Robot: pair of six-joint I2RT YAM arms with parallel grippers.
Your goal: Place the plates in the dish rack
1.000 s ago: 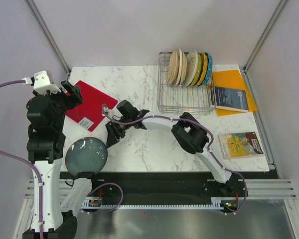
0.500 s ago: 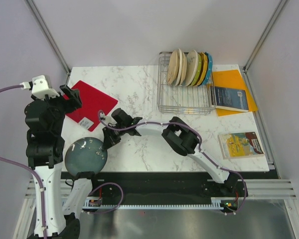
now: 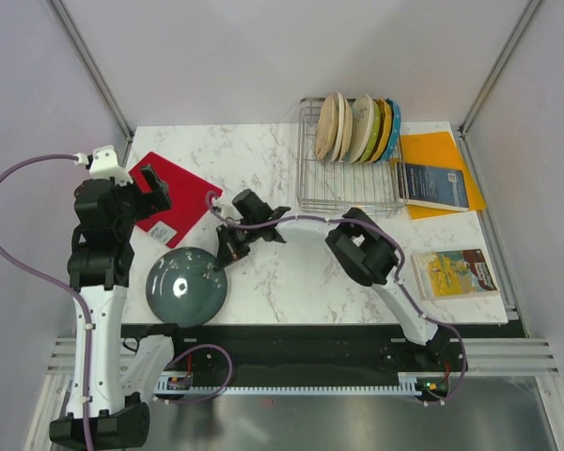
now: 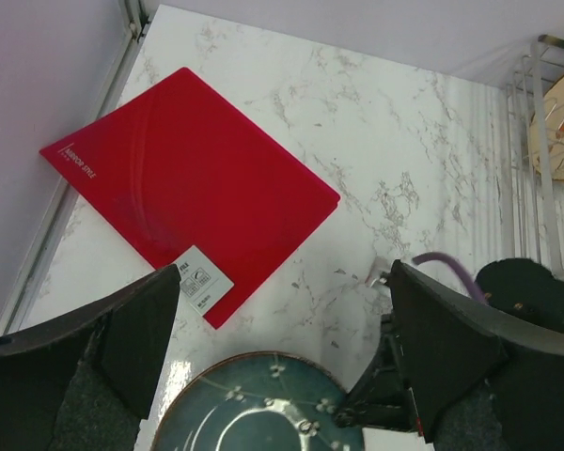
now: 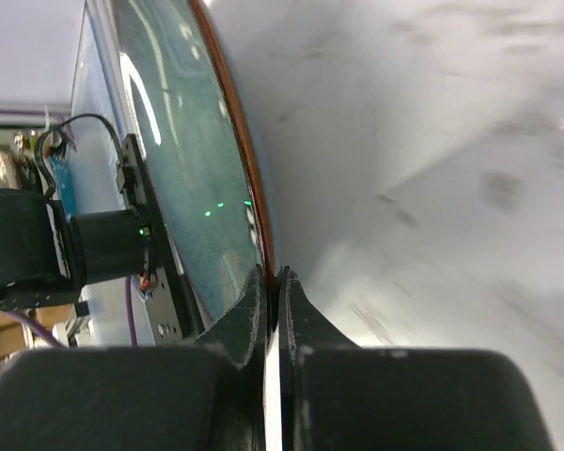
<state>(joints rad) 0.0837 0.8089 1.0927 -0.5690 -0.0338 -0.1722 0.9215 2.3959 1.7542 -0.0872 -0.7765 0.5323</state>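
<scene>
A dark teal speckled plate [image 3: 186, 287] sits at the table's front left, partly over the near edge. My right gripper [image 3: 223, 260] is shut on its right rim; in the right wrist view the jaws [image 5: 271, 278] pinch the brown-edged rim of the plate [image 5: 179, 169]. My left gripper [image 3: 150, 188] hangs wide open above the red mat [image 3: 174, 199], holding nothing. Its wrist view shows the gripper [image 4: 284, 282] above the plate [image 4: 254, 413] and mat [image 4: 188, 188]. The wire dish rack [image 3: 348, 193] at the back right holds several upright plates [image 3: 357, 129].
An orange sheet [image 3: 430, 150] and a blue book [image 3: 434, 185] lie right of the rack. A colourful booklet [image 3: 456, 272] lies at the front right. The rack's edge [image 4: 531, 113] and a cream plate [image 4: 562, 132] show in the left wrist view.
The right gripper has shut on the teal plate's rim and drawn the plate a little to the right. The left arm has swung right and its jaws have opened wider.
</scene>
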